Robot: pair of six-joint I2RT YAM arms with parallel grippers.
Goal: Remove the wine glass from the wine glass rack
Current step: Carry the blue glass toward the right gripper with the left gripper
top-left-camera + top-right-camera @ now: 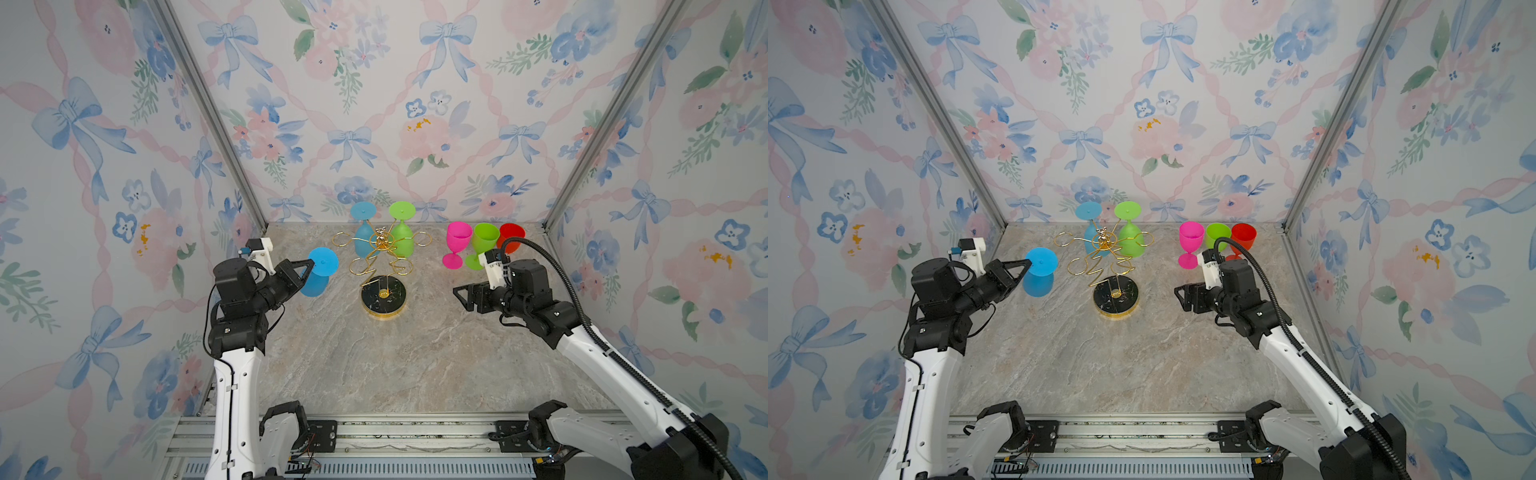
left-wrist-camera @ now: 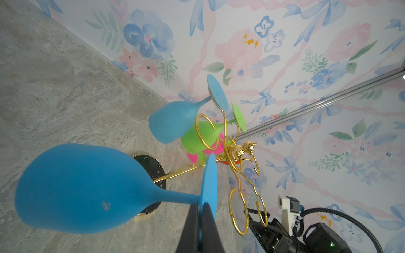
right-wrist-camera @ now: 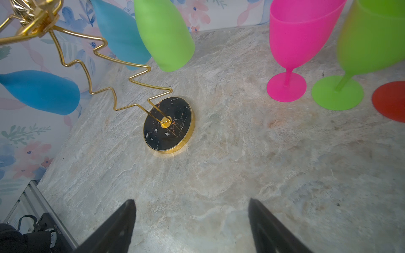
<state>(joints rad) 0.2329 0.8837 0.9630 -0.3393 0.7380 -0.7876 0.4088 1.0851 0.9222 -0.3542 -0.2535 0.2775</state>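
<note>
Gripping blue wine glass by foot edge, left tool hangs clear of wine glass rack; right tool wide above open surface.

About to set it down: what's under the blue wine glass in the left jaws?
Only bare marble tabletop shows beneath the inverted blue wine glass. The patch straight below its bowl is hidden by the bowl itself.

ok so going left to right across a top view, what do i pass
blue wine glass held in the left gripper → wine glass rack → pink glass → standing green glass → red glass
</note>
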